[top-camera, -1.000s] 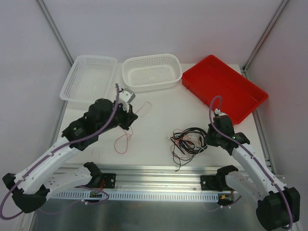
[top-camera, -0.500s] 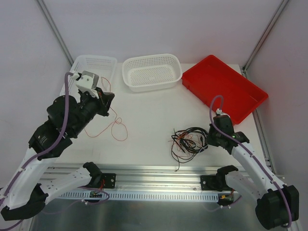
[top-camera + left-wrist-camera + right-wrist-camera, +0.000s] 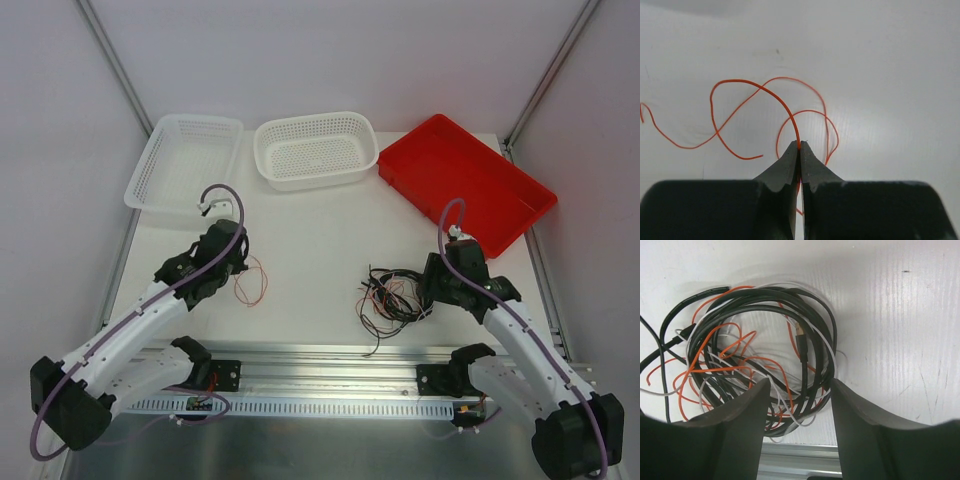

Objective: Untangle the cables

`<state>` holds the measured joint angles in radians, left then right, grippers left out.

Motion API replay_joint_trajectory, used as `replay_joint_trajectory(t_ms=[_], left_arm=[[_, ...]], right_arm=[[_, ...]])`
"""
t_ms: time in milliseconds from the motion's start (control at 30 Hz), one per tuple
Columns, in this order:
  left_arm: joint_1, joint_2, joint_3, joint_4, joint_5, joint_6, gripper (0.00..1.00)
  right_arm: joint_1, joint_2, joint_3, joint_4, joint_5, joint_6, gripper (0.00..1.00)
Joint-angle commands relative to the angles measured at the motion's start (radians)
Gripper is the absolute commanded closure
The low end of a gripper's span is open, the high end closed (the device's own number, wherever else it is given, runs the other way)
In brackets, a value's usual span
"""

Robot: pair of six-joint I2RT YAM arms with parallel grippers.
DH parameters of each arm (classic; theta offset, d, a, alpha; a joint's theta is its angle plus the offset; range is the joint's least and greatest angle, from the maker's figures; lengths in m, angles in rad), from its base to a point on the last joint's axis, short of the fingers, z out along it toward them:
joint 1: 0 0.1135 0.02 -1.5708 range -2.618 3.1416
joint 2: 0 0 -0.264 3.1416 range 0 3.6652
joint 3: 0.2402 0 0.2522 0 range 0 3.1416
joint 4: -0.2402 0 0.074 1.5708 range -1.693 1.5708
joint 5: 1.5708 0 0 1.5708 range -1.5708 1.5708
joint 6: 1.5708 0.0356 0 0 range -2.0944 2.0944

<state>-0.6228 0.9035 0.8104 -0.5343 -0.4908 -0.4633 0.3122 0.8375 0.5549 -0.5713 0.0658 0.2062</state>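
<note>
Cables lie in a loose knot on the tabletop, directly under and ahead of the right jaws. Those jaws stand apart, straddling the knot's near edge and clamping nothing. One orange wire lies well apart from the knot. The left jaws are pressed together on it, and its loops sprawl just ahead of them. Everything looks light, limp and a little springy. The black cords are thicker and would likely drag their neighbours along. The best hold is probably a free end or outer loop, not the crossed middle.
</note>
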Motion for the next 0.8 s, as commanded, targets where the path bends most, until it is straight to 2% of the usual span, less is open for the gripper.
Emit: replay_joint_trajectory(t_ms=[0,67,300,433,467,567,633,767], left_arm=[[0.076,0.018,-0.085,0.043,-0.009,-0.147,1.00],[0.106,0.046,-0.135,0.060,0.023,-0.166,1.00],[0.164,0.170,-0.188,0.115,0.092,-0.221,0.80],[0.163,0.183,-0.182,0.128,0.152,-0.247,0.54],[0.164,0.181,-0.182,0.131,0.162,-0.255,0.43],[0.164,0.179,-0.177,0.129,0.187,-0.268,0.22],[0.164,0.193,-0.175,0.129,0.201,-0.284,0.17],[0.161,0.253,-0.162,0.129,0.221,-0.298,0.14]], right_arm=[[0.011,-0.024,-0.001,0.024,-0.024,-0.017,0.44],[0.019,-0.041,-0.003,0.028,-0.034,-0.021,0.40],[0.030,-0.090,-0.009,0.025,-0.052,-0.031,0.36],[0.034,-0.107,-0.013,0.021,-0.057,-0.039,0.34],[0.033,-0.113,-0.013,0.021,-0.057,-0.037,0.34],[0.036,-0.123,-0.015,0.021,-0.058,-0.041,0.32],[0.038,-0.126,-0.013,0.025,-0.057,-0.041,0.31],[0.041,-0.126,-0.015,0.031,-0.093,-0.041,0.30]])
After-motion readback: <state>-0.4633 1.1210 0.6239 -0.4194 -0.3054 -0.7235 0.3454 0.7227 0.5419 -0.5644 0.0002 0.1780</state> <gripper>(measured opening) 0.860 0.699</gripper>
